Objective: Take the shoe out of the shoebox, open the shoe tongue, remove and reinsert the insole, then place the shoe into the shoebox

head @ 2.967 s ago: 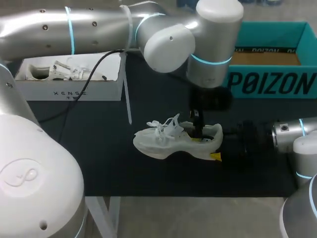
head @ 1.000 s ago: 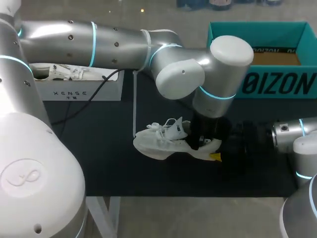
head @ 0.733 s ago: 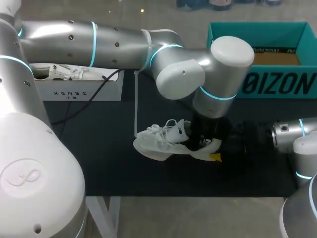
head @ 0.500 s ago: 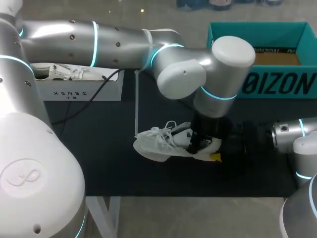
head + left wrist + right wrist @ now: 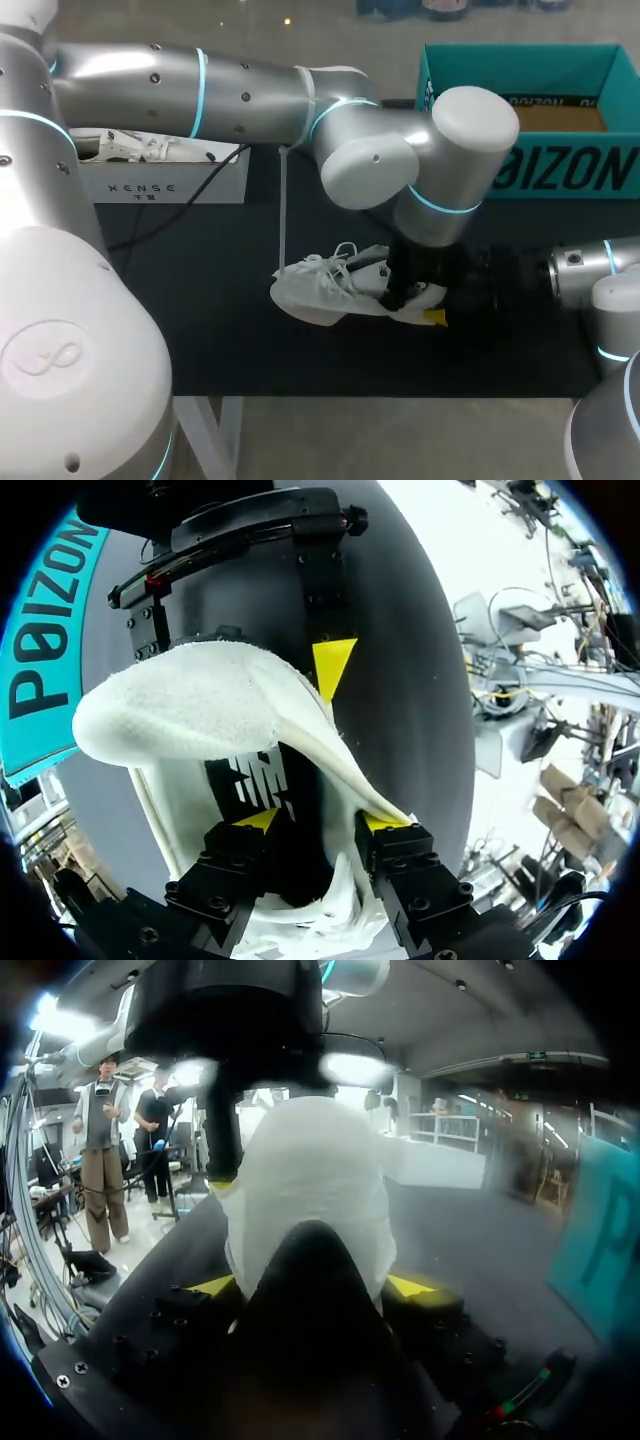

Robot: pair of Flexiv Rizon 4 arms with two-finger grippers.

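**Shoe (image 5: 320, 290) clamped at the heel on the surface (image 5: 200, 320)**

The white shoe lies mid-surface, in front of the teal shoebox (image 5: 560, 170). The right gripper (image 5: 312, 1285) clasps its heel from 2 sides. The left gripper (image 5: 322, 822) sits in the shoe's opening over the black insole (image 5: 250, 780); I cannot tell whether it has hold of anything.

Robot lab: two arms (image 5: 250, 90), black table (image 5: 200, 300)
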